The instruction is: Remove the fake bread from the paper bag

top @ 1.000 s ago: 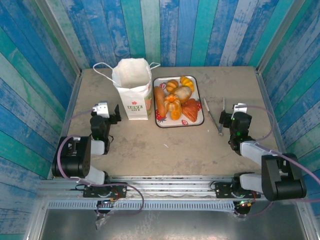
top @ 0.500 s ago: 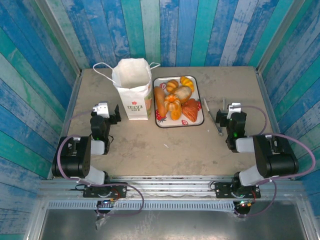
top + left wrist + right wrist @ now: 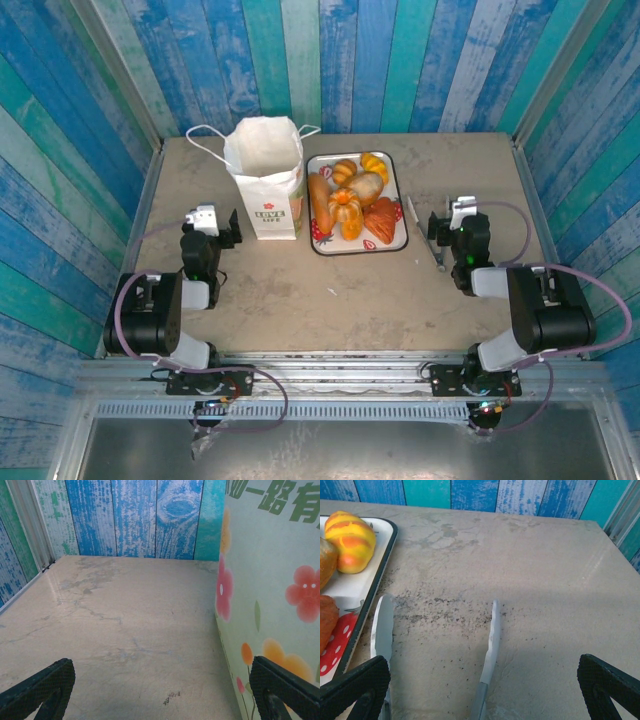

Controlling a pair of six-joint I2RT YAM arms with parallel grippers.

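White paper bag (image 3: 265,180) noted upright at rear left of surface (image 3: 300,290), mouth open upward, loop handles splayed to either side, red logo and dark lettering facing the arms. Interior not readable from above.

Fake bread (image 3: 350,200) recorded in white strawberry-print tray (image 3: 358,250) just right of bag; whether tray and bag touch not determinable. Long roll along left side of tray, round ridged buns in middle and at rear, croissant at front right.

Metal tongs (image 3: 428,235) lying flat on surface just right of tray, arms spread, one arm close along tray rim in right wrist view.

Left end effector (image 3: 230,228) low over surface just left of bag front, jaws spread wide, nothing between them. Flower-printed bag side beside right fingertip in left wrist view.

Right end effector (image 3: 438,226) low over tongs, jaws spread wide. Right tongs arm seen between fingertips in right wrist view, left arm partly hidden behind left fingertip, no grip taken.
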